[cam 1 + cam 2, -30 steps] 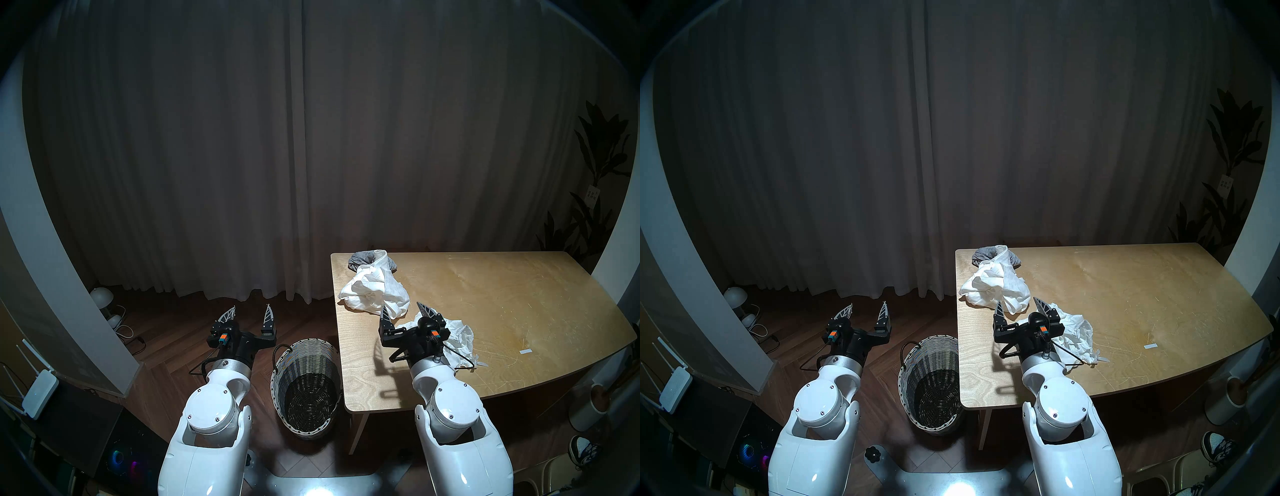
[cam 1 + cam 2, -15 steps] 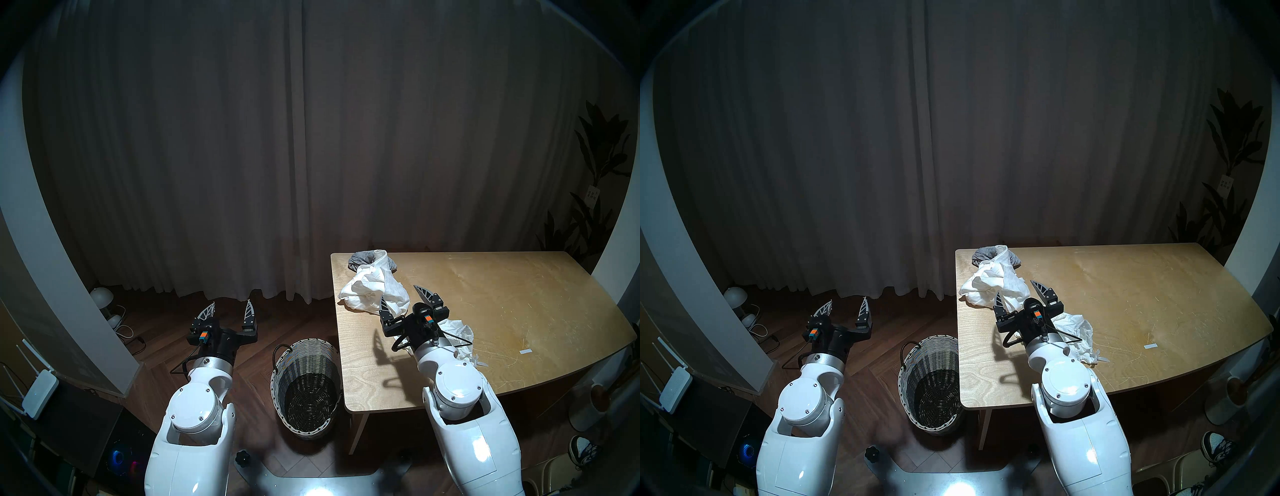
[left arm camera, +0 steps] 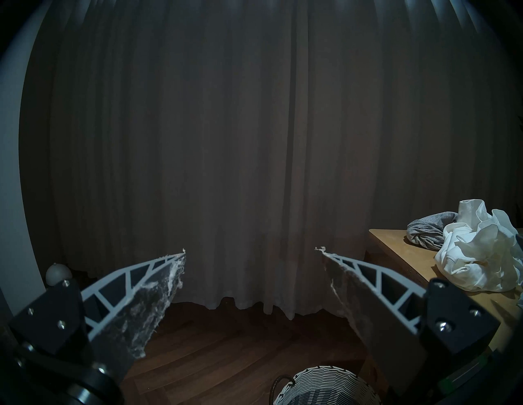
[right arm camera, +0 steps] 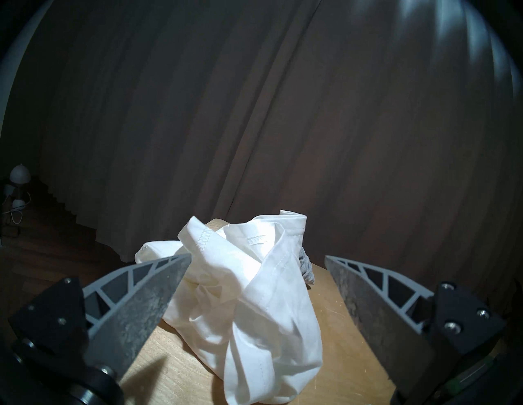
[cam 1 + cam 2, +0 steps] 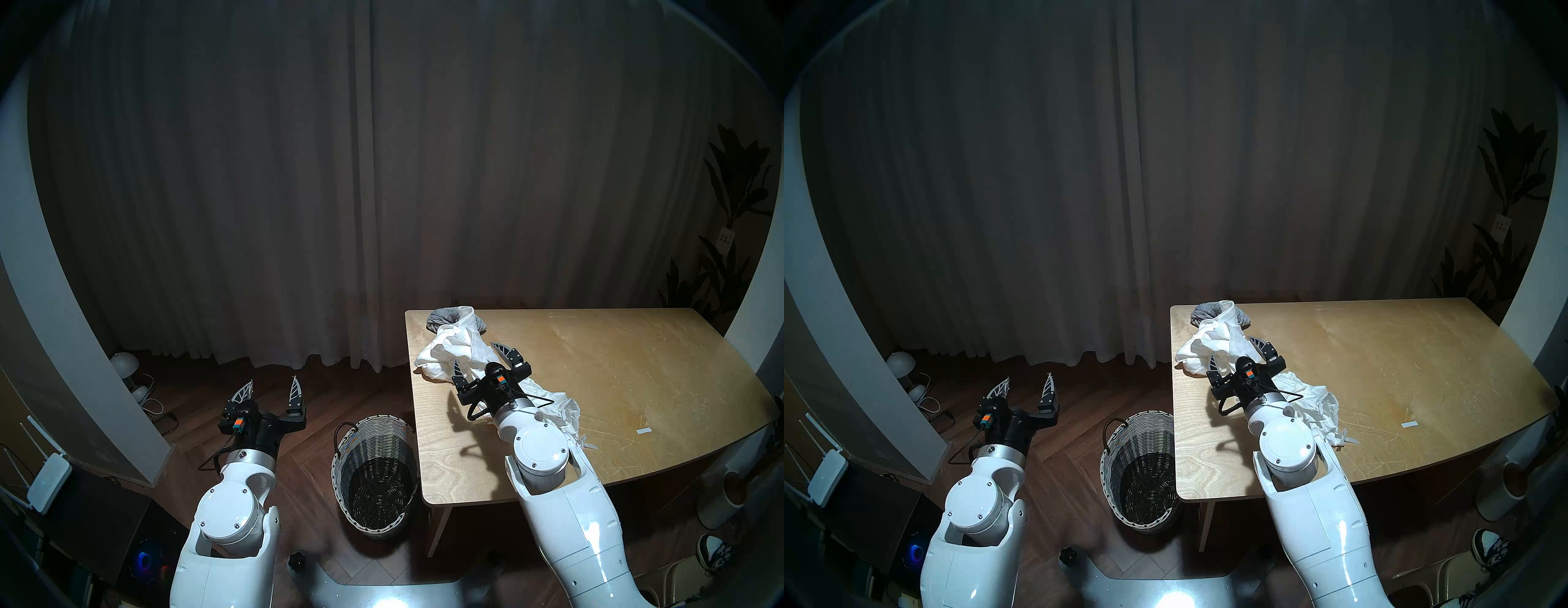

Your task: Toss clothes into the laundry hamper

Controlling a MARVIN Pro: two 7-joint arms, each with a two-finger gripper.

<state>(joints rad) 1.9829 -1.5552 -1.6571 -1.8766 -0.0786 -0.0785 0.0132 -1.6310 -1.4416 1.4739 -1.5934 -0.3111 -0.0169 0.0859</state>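
Our right gripper (image 5: 483,357) has moved forward, fingers spread around the white shirt (image 4: 249,297) on the table (image 5: 615,382), ready to grab. Our left gripper (image 5: 271,388) hangs open, empty. The hamper (image 5: 375,471) stands empty.

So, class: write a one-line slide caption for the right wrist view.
Open right claw approaching a crumpled white garment on the wooden table.

My two head views look down from high up. My left wrist view looks at the curtain (image 3: 254,141). My right wrist view is close to the white cloth (image 4: 254,311), which all four views share.
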